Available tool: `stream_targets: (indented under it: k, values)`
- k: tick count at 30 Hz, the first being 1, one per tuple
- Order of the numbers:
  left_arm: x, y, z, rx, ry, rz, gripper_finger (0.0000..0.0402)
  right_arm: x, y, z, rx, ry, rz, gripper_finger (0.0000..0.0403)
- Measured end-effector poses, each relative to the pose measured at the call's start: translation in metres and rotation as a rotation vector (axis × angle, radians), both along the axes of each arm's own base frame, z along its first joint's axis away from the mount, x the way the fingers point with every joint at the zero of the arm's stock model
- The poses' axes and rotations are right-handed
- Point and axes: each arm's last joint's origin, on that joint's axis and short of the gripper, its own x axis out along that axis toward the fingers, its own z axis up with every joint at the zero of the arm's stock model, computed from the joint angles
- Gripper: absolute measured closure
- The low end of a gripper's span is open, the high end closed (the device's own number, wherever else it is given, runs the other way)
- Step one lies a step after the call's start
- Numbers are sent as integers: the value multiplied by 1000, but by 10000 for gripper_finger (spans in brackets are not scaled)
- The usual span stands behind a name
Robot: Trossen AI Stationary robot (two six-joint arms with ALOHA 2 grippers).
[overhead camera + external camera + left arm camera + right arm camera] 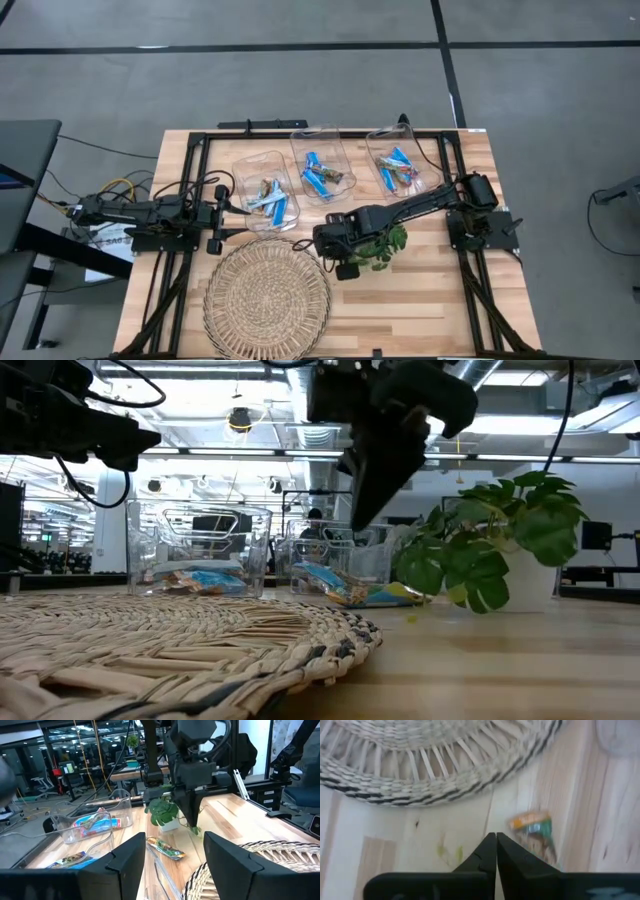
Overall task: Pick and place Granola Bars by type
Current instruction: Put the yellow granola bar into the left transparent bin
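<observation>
Hovering low over the table (440,290), just off the woven mat's (267,295) rim and beside the leafy plant (385,245): right gripper (496,840), fingers pressed together, nothing between them. Lying on the bare wood just ahead of those closed tips and a little off to one side, seen in the right wrist view: a loose granola bar (534,836) in an orange-and-green wrapper, long axis running roughly along the line of the fingers. Probably needs spreading, then a small sideways shift before descending. Resting further off at the table's left edge: left gripper (175,851), fingers half open, holding nothing. Sitting in three clear bins (266,190) at the back: other bars, mostly blue.
</observation>
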Motion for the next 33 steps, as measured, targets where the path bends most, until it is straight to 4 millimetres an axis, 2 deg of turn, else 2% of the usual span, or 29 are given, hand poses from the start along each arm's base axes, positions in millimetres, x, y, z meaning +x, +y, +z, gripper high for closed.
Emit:
stream_targets:
  k: [5, 15, 18, 20, 24, 33]
  values:
    - [0, 0, 0, 7, 0, 0, 206, 3, -3, 2, -31, -27, 88, 354]
    - [0, 0, 0, 9, -1, 0, 206, 6, -22, 1, -199, -33, 60, 194]
    - [0, 0, 0, 2, 0, 0, 206, 12, -23, -16, -206, 1, 71, 161]
    - [0, 0, 0, 4, -1, 0, 206, 10, -22, -28, -208, 53, 88, 151]
    - [0, 0, 0, 7, -1, 1, 206, 16, -20, -36, -196, 37, 115, 149]
    - [0, 0, 0, 5, -1, 0, 206, 14, -24, -37, -200, 73, 125, 166]
